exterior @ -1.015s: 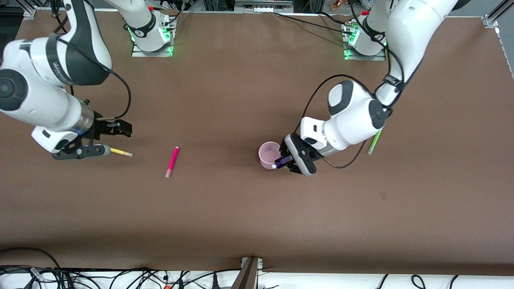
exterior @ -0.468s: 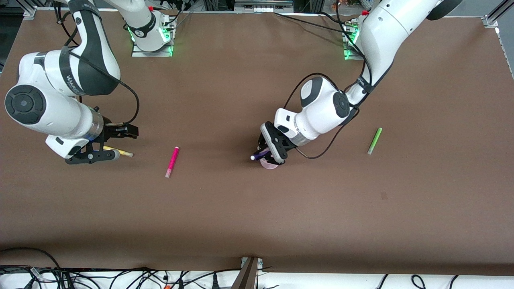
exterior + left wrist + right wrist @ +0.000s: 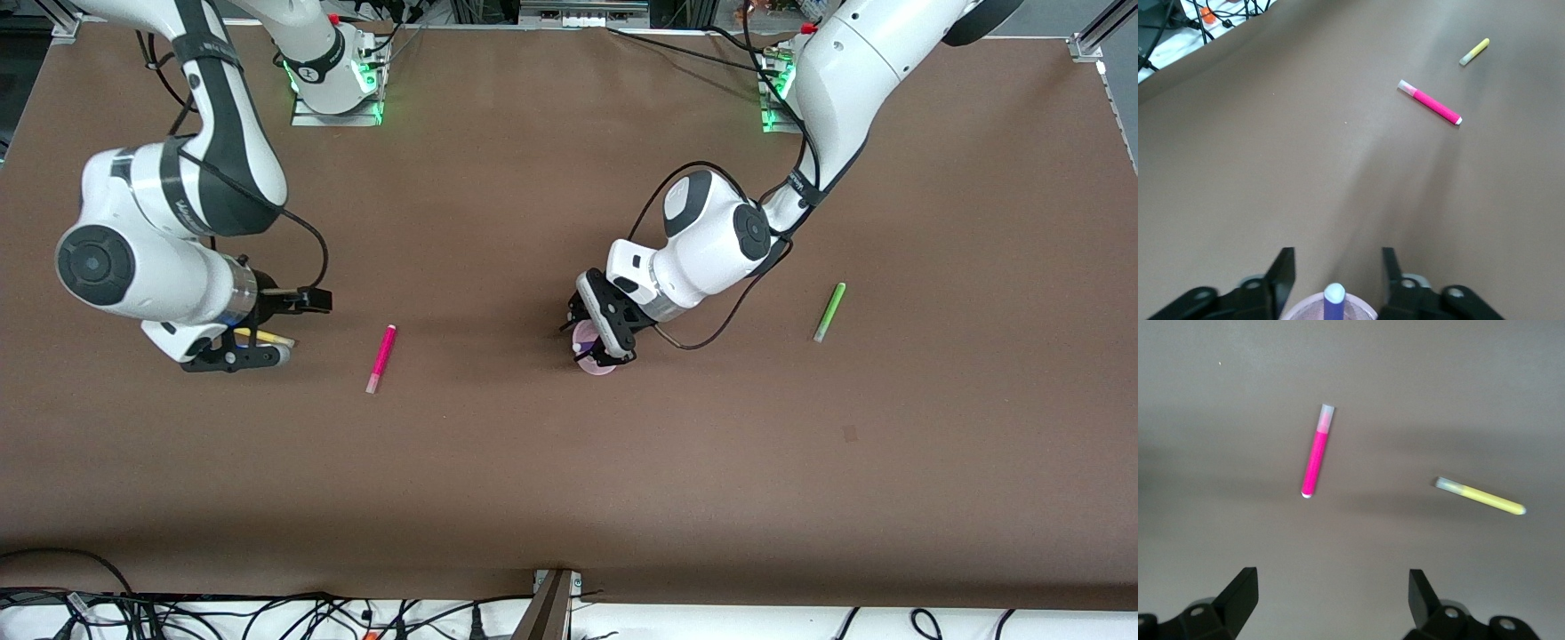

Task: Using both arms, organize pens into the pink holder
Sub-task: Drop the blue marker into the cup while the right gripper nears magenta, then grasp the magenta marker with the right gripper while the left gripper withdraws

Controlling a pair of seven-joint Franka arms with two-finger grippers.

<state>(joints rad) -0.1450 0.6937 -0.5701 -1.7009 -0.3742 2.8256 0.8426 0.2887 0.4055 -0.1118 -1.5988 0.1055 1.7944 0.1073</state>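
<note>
The pink holder (image 3: 597,367) stands mid-table, mostly covered by my left gripper (image 3: 594,341), which is right over it and open. The dark purple pen (image 3: 1334,301) stands in the holder (image 3: 1366,312) with its white cap up, between the spread fingers and free of both. My left gripper also shows in its wrist view (image 3: 1337,268). My right gripper (image 3: 289,327) is open and empty, high over the yellow pen (image 3: 267,338) lying at the right arm's end. The magenta-pink pen (image 3: 381,358) lies between the yellow pen and the holder. The right wrist view shows the magenta pen (image 3: 1317,453) and the yellow pen (image 3: 1481,497) ahead of the open fingers (image 3: 1243,592).
The light green pen (image 3: 829,312) lies on the brown table (image 3: 569,480) toward the left arm's end. The arm bases (image 3: 336,80) stand along the table's edge farthest from the front camera. Cables hang along the table's nearest edge.
My left gripper carried the purple pen over the holder, opened, and the pen now stands in the cup. My right arm shifted toward the magenta pen, staying open.
</note>
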